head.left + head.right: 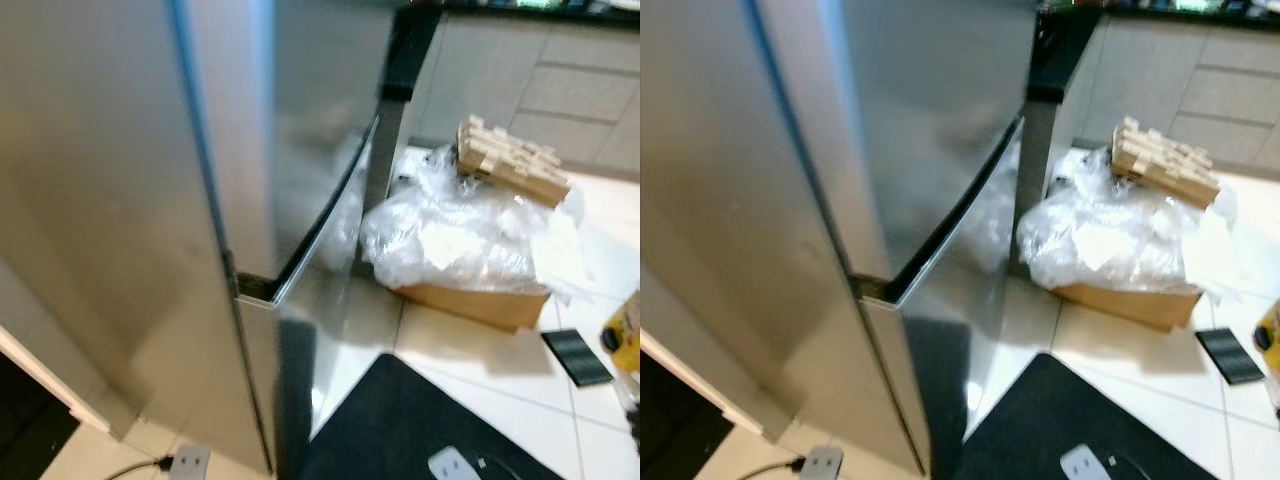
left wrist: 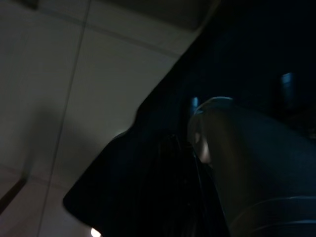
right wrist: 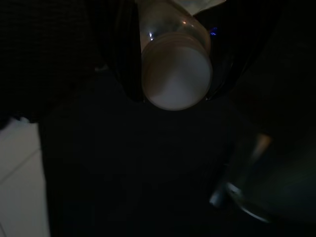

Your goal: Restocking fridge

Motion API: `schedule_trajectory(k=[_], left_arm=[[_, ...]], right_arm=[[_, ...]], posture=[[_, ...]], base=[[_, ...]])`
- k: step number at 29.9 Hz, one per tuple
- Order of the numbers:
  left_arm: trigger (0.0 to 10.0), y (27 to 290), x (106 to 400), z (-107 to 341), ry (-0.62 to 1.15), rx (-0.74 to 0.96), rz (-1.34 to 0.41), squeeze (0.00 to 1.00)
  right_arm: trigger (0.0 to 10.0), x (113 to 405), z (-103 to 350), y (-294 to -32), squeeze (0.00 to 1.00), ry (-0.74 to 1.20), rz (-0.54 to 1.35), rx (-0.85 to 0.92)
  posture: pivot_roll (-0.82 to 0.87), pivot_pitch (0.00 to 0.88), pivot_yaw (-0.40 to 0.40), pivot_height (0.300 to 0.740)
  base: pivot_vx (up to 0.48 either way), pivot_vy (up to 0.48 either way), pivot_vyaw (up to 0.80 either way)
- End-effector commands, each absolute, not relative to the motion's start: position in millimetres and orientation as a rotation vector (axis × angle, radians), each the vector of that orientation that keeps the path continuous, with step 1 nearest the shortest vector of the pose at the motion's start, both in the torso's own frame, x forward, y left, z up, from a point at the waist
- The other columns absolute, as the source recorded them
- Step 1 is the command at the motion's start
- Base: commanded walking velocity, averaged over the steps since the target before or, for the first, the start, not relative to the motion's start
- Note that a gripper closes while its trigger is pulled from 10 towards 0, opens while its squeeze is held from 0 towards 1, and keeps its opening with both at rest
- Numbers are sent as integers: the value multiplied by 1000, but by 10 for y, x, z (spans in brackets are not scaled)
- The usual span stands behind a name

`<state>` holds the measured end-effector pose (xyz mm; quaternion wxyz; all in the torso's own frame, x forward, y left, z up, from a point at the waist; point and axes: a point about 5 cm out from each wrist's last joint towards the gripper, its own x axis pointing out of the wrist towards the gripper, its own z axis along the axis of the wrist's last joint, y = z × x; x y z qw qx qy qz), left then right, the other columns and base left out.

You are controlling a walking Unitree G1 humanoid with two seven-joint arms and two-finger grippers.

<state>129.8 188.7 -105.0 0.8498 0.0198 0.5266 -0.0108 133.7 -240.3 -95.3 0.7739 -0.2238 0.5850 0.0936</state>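
A tall stainless-steel fridge stands close in front of me on the left, its doors shut. A long slanted handle runs down the door edge. In the right wrist view my right gripper is shut on a clear bottle with a white cap, a dark finger on each side of it. A yellow-labelled item shows at the right edge of the left eye view. The left wrist view is very dark, showing pale floor tiles and a black mat; the left arm is moving.
A cardboard box heaped with clear plastic wrap sits on the tiled floor right of the fridge, with stacked wooden blocks on top. A black mat, a dark flat device and a floor socket lie nearby. Grey cabinets stand behind.
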Motion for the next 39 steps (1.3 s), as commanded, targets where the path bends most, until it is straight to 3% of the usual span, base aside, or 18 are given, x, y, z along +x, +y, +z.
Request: schedule_trajectory(k=[1, 11, 39], left_arm=[[10000, 1923, 1207, -1076, 1145, 47, -16, 0], [10000, 1935, 1197, -1079, 1150, 48, -5, 0], [10000, 2005, 1282, -1037, 1083, -2, 87, 0]], right_arm=[[10000, 1326, -968, -2359, 0, 1267, 204, -455], [10000, 1328, -969, -2336, 0, 1264, 232, -414], [10000, 1337, -967, -2322, 0, 1246, 229, -370]], posture=[[9, 0, 24, 740], [10, 0, 23, 740], [8, 0, 22, 740]], base=[[0, -469, 0], [0, -448, 80], [0, 0, 736]])
